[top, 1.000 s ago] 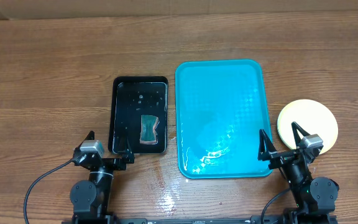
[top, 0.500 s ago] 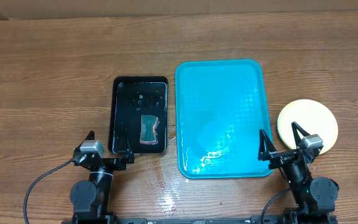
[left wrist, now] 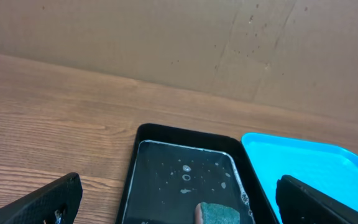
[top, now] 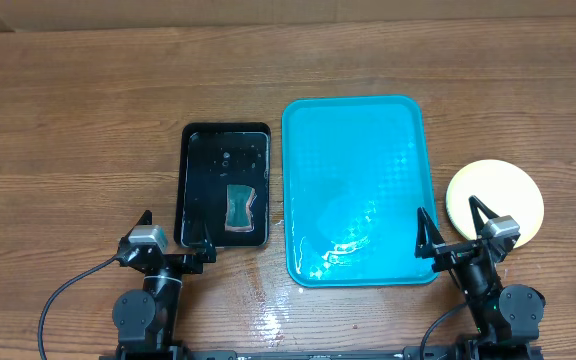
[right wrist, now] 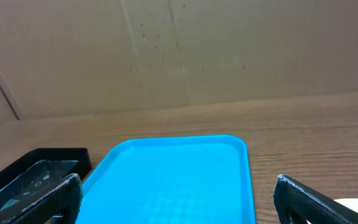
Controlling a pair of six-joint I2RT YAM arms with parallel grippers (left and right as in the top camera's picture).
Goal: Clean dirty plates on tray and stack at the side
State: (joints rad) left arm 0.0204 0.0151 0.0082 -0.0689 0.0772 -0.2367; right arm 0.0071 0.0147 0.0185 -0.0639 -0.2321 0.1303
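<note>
The turquoise tray [top: 358,190] lies in the middle of the table with no plates on it; it also shows in the left wrist view [left wrist: 309,168] and the right wrist view [right wrist: 173,180]. The plates [top: 495,200] lie to the right of the tray as a pile, only a yellow-green rimmed top one showing; its edge shows in the right wrist view [right wrist: 356,206]. My left gripper [top: 175,232] is open and empty at the near edge, in front of the black tray. My right gripper [top: 453,228] is open and empty at the near edge, between the tray's corner and the plates.
A smaller black tray [top: 224,184] with water drops stands left of the turquoise tray and holds a teal sponge [top: 239,208], seen in the left wrist view too [left wrist: 219,213]. A brown cardboard wall [right wrist: 179,50] stands behind the table. Wet patches lie near the front edge.
</note>
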